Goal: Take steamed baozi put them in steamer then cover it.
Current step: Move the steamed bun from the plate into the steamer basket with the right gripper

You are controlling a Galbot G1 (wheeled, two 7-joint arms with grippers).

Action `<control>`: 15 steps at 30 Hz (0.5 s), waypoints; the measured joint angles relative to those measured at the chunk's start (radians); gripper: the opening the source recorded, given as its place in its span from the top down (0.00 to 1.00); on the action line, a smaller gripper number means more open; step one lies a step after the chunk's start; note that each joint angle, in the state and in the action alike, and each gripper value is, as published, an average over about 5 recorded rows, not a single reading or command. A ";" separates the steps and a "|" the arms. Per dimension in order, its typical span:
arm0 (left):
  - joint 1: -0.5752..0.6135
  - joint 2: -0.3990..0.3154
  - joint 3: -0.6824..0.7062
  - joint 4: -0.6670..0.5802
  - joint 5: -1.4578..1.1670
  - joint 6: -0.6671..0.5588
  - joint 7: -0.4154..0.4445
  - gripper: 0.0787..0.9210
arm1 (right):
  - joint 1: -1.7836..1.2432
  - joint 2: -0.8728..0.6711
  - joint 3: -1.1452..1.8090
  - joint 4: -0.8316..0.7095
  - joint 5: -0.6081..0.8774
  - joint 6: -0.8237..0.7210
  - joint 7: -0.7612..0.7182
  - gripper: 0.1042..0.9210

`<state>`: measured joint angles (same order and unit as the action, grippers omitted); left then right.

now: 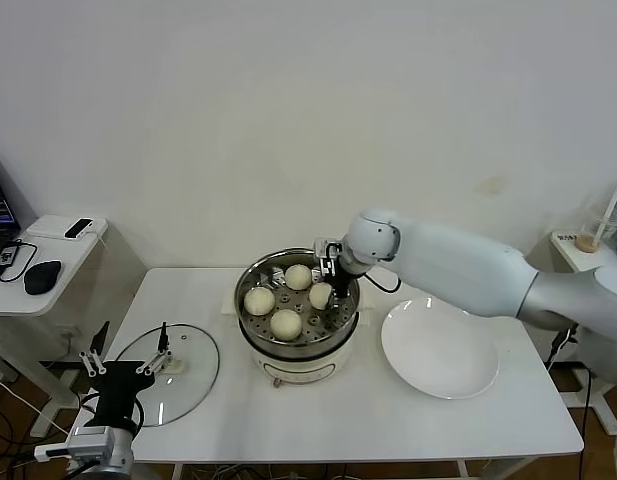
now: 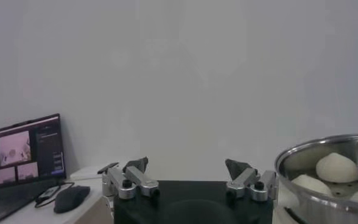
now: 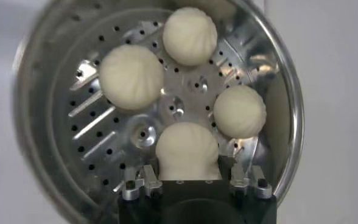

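A white tabletop [image 1: 388, 420] is standing against a plain pale wall [image 1: 288, 100]. A flat white round plate [image 1: 440, 349] is lying on it toward the right side, with nothing sitting on it. Off to the left, a lower side desk [image 1: 28, 290] is carrying a black computer mouse [image 1: 41, 276], a white box [image 1: 63, 228] with a small dark device resting on top, and the edge of a laptop [image 2: 27, 152] whose screen is glowing. At the far right, a plastic cup [image 1: 598, 228] with a straw is sitting on a small white stand [image 1: 578, 250].
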<state>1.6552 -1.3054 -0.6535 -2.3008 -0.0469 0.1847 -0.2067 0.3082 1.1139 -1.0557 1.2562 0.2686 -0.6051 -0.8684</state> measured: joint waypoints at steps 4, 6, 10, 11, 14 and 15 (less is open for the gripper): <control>-0.001 0.001 0.001 0.000 0.000 0.000 0.000 0.12 | -0.003 -0.001 0.010 -0.003 0.002 -0.005 -0.003 0.17; -0.003 0.002 0.002 0.000 0.000 0.001 0.000 0.12 | 0.000 -0.007 0.015 0.003 0.006 -0.008 -0.007 0.14; -0.008 0.006 0.003 0.002 -0.002 0.002 0.000 0.12 | 0.021 -0.031 0.030 0.031 0.025 -0.009 -0.014 0.12; -0.009 0.006 0.003 0.003 -0.003 0.002 -0.001 0.12 | 0.029 -0.040 0.034 0.040 0.031 -0.009 -0.014 0.12; -0.013 0.009 0.003 0.006 -0.008 0.003 -0.003 0.12 | 0.046 -0.071 0.051 0.072 0.052 -0.006 -0.007 0.12; -0.014 0.009 0.003 0.007 -0.010 0.003 -0.003 0.12 | 0.050 -0.083 0.057 0.085 0.061 -0.006 0.000 0.12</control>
<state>1.6411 -1.2962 -0.6503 -2.2936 -0.0574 0.1877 -0.2101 0.3577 1.0311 -0.9983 1.3410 0.3299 -0.6107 -0.8680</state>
